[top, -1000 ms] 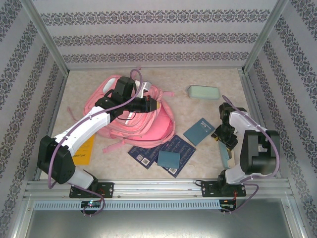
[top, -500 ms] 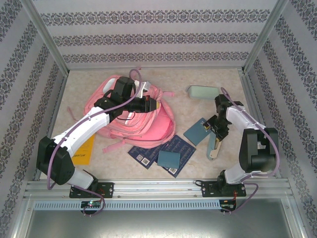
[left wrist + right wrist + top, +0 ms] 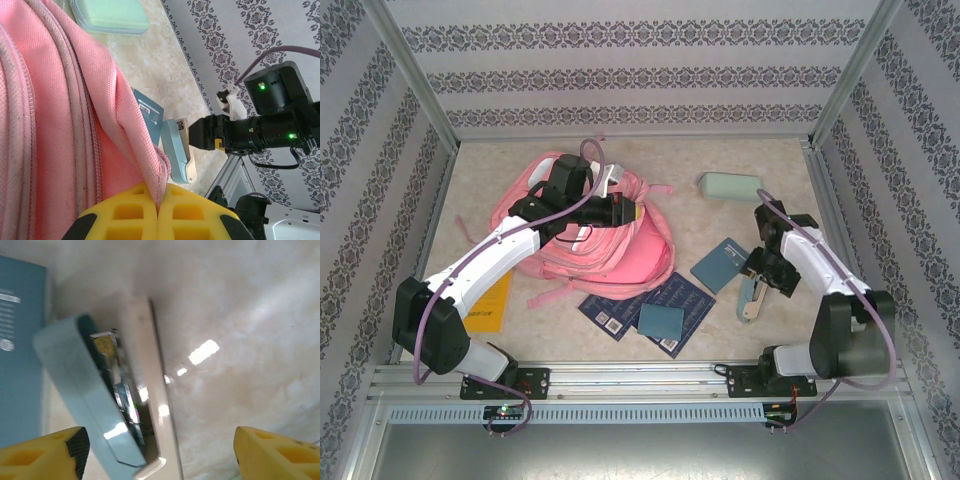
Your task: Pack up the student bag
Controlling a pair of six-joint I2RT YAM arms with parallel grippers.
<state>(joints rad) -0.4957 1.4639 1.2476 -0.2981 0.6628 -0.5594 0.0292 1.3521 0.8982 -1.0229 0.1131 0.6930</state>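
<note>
Here the bag [image 3: 620, 255] lies flat on the counter [image 3: 770, 160], left of middle and toward the back, with its straps trailing toward the near side. The left hand [image 3: 159, 207] is pinched together on a fold of the bag's pink edge. That looks like the lip of the opening, lifted to make room.

To the right of the bag, loose on the counter, are dark notebooks [image 3: 620, 305], a teal booklet [image 3: 723, 264] and, further back, a pale green case [image 3: 730, 185]. Just right of the booklet lies a stapler [image 3: 750, 300]. The right hand [image 3: 767, 272] hangs over it with its fingers [image 3: 45, 452] spread apart, holding nothing.

The step in hand seems to be fetching the stapler while the bag is held open. The next move calls for the right hand to come down with a finger on each long side of the stapler and close across its narrow width. It must then lift clear of the booklet and carry across to the raised lip. The wrist view is blurred, but the stapler's top arm looks hinged up, so a grip low on the body would likely hold better.
</note>
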